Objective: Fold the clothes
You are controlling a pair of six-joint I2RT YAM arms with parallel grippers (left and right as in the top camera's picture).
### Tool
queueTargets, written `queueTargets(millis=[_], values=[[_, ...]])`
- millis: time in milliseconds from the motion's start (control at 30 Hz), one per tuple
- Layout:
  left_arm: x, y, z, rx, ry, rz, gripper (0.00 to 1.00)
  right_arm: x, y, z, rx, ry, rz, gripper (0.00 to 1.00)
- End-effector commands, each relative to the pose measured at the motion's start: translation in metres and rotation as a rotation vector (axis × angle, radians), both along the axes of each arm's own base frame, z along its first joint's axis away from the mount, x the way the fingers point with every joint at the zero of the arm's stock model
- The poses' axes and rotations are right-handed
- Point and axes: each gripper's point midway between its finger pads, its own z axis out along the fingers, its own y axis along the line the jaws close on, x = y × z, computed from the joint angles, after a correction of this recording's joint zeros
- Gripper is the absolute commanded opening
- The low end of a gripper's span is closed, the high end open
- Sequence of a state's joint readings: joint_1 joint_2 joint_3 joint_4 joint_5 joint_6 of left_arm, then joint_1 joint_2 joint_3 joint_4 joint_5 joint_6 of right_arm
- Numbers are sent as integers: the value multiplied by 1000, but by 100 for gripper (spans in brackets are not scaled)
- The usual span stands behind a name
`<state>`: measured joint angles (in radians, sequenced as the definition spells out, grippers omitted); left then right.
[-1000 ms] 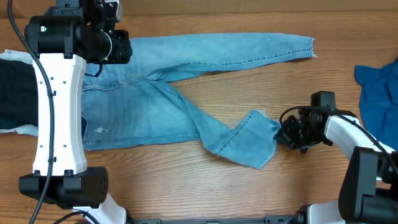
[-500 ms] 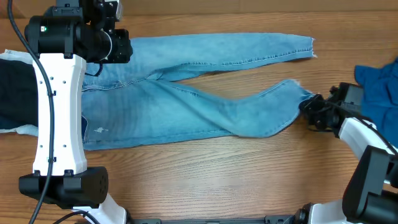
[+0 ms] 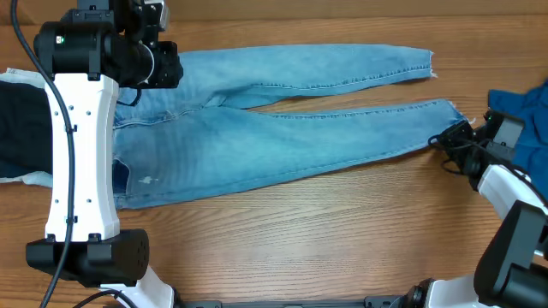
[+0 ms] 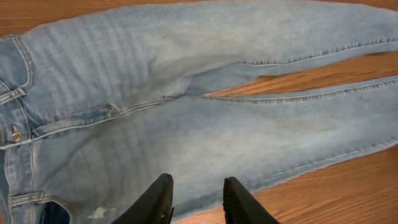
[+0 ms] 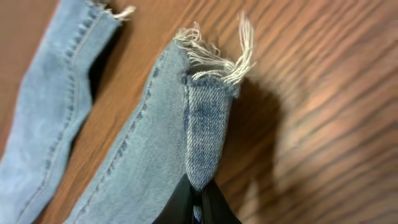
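Over the last second, the lower leg (image 3: 360,128) of the jeans (image 3: 214,145) was drawn out to its full length. One second earlier, that leg lay doubled back on itself near the middle of the table (image 3: 300,248), with its end bunched beside the right gripper (image 3: 451,137). Half a second earlier, it was partly extended. At this moment it lay nearly straight, running from the seat at the left towards the right side of the table. It was roughly parallel with the upper leg (image 3: 342,64), with a narrow wedge of bare wood between the two.

The right gripper was clamped on the frayed hem (image 5: 214,59) of the lower leg. The right wrist view showed a fold of denim pinched between its closed fingers. The gripper stood just beside the bright blue garment (image 3: 522,120) at the right edge.

The left gripper (image 4: 198,193) hovered over the seat area with its fingers apart and nothing between them. It was not touching the denim. The left arm had not shifted in the overhead view. A dark garment (image 3: 21,128) lay at the left edge, partly hidden by that arm.

The spreading step was judged close to complete, since both legs were extended and flat. No fold had yet been made. The probable next step was to lay one leg over the other, for which the held hem offered a ready carrying point.
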<state>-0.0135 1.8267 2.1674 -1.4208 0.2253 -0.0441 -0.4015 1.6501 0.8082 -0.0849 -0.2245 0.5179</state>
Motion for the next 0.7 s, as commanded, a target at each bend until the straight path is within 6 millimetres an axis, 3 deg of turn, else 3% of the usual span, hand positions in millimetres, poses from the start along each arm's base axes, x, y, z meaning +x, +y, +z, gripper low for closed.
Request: queueTargets(millis=[0, 233, 367, 467, 567, 667], values=[[-11, -2, 14, -2, -23, -23, 31, -12, -30, 6, -79, 31, -83, 4], [-26, -2, 6, 12, 40, -48, 33, -58, -88, -7, -128, 156, -315, 4], [-25, -2, 7, 12, 37, -48, 34, -62, -94, -8, -132, 162, -337, 4], [-25, -2, 7, 12, 37, -48, 35, -61, -96, -3, -132, 167, -342, 42], [-24, -2, 7, 12, 34, -48, 36, -41, -83, 25, -90, 96, -272, 47], [-12, 11, 7, 83, -5, -15, 35, -15, -52, 84, -77, -36, -112, 49]])
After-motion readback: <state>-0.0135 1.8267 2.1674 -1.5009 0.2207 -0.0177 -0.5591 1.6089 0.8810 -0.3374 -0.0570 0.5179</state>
